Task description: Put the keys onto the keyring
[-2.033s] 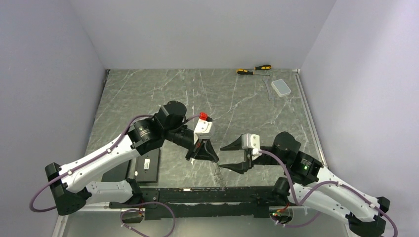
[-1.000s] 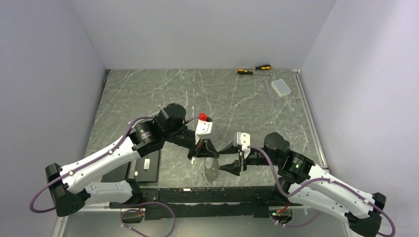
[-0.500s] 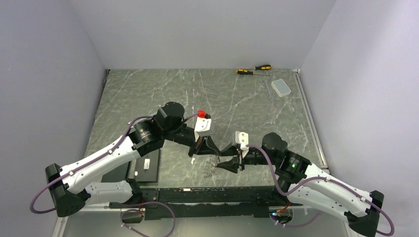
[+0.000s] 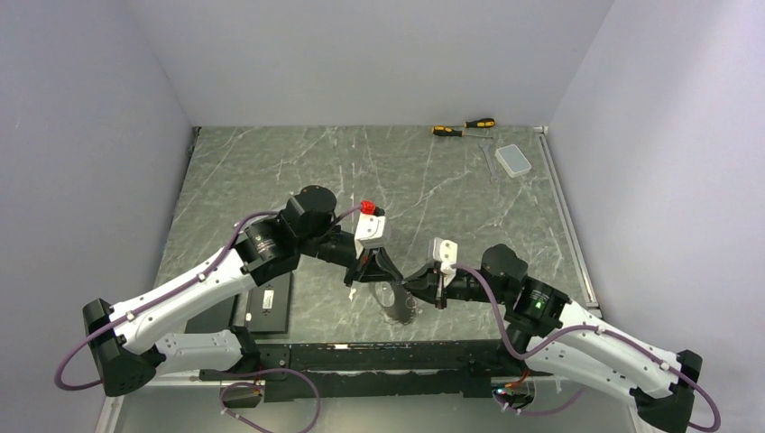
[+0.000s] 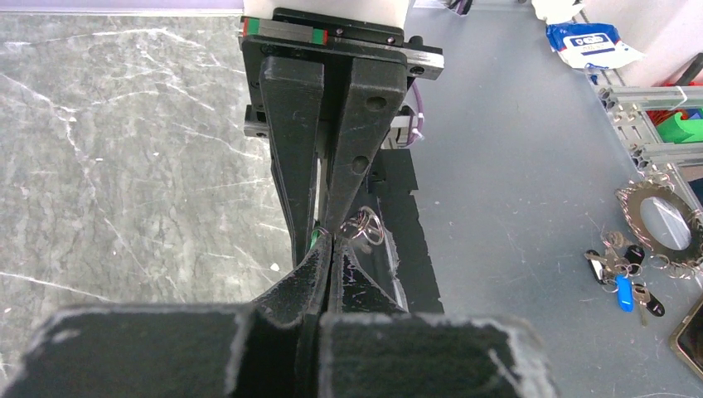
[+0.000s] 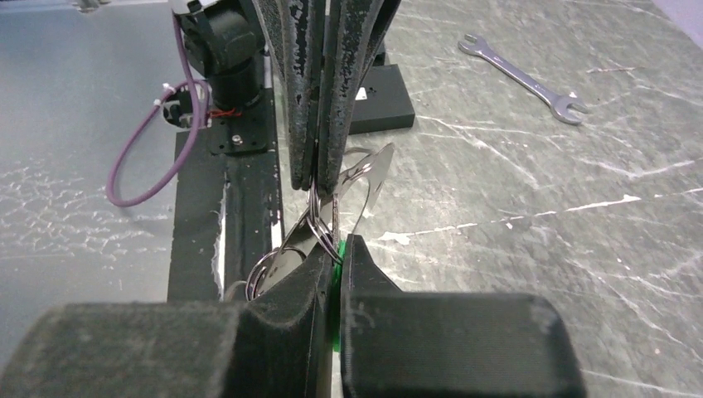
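- Here the tiny silver metal key with a bright green head [image 6: 336, 257] sits pinched in the clenched right jaws. Only a sliver of green shows between them, and the blade is hidden.
- At 12 o'clock of it in the right wrist view, the left jaws are clamped tight on the wire loops of the large thin dark grey keyring with a toothed rim [image 4: 399, 305]. The keyring hangs below them, lifted off the grey marbled surface [image 4: 271, 171].
- From above, the two sets of jaws meet tip to tip near the surface's 6 o'clock edge. The right set comes in from 3 o'clock.
- The step in hand looks like a handover: the right jaws have just closed on the key at the ring.
- Whether the key's hole has caught the wire cannot be told.
- The next move likely calls for the left to let go while the right holds firm.
- The yellow-and-black screwdrivers [image 4: 463, 127] and silver open-ended wrench [image 6: 518, 76] lie well apart, towards 1 o'clock.
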